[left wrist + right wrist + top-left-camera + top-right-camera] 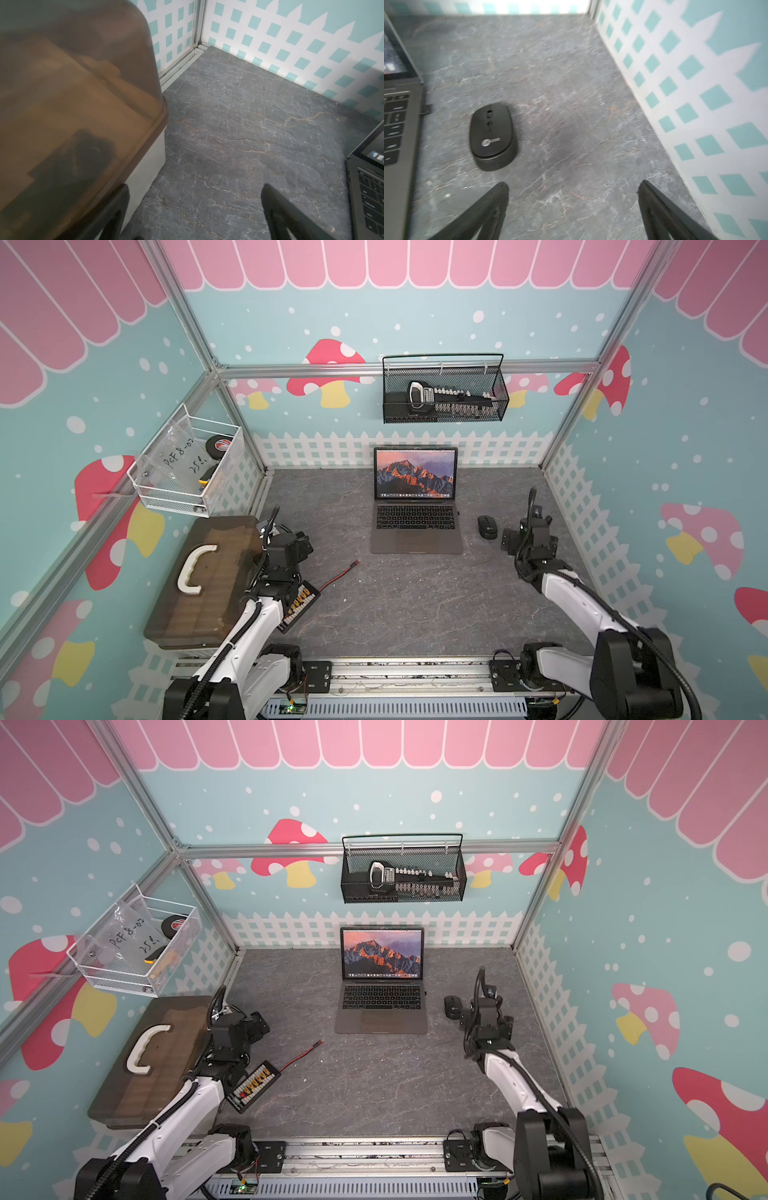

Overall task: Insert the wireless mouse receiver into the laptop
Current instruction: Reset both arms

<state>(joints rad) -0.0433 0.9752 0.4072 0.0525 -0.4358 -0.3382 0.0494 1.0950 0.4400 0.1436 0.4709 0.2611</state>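
Two pincers, both spread wide, nothing held in either. The left pincer (195, 188) hangs low over the bare grey surface (395, 614), just beside the brown case (208, 585); in the wrist view one finger overlaps the case's corner. The right pincer (573, 184) hangs over the surface near the right wall. The black mouse (492, 133) lies ahead of it, clear of the fingers.

The laptop (415, 526) sits open toward the back middle of the surface, with its lid up and orange mountain wallpaper showing. The wireless mouse receiver (427, 108) is a tiny black stub sticking out of the laptop's right side edge, level with the upper key rows and touching that edge. It looks seated there, but the right wrist view is blurred, so I can't tell how deep it sits. The mouse lies between the laptop and the right arm, near the receiver but apart from it.

A red-tipped wire (340, 572) lies front-left of the laptop and runs toward a small black board (299, 605) beside the left arm.
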